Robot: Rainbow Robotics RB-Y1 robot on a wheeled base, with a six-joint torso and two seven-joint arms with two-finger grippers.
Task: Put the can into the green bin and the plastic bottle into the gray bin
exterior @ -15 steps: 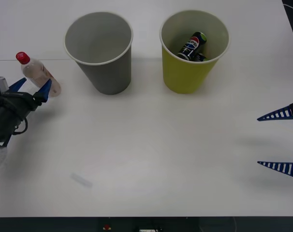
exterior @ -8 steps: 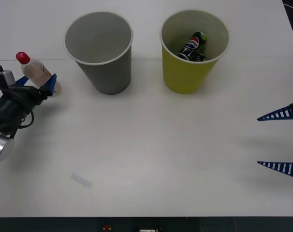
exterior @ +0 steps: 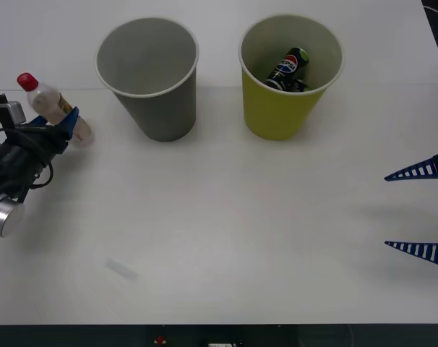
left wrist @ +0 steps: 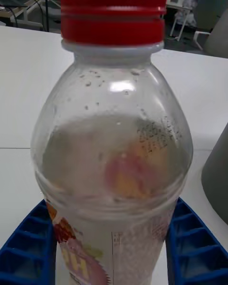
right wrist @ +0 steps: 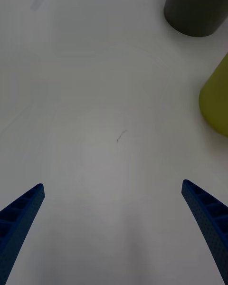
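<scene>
Left gripper (exterior: 58,124) clamps plastic bottle (exterior: 51,106) at table's left, beside gray bin (exterior: 148,76); left wrist view reveals droplets inside. Can (exterior: 288,68) half-hidden in green bin (exterior: 288,108). Right gripper (exterior: 418,211) spread wide, empty.

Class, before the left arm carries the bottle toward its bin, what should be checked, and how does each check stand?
1. Left gripper shut on the plastic bottle: ok.
2. Bottle's red cap on: ok.
3. Gray bin upright, open and empty: ok.
4. Can already in the green bin: ok.
5. Right gripper open, off to the right of the bins: ok.
6. Bottle lifted off the table: cannot tell.
</scene>
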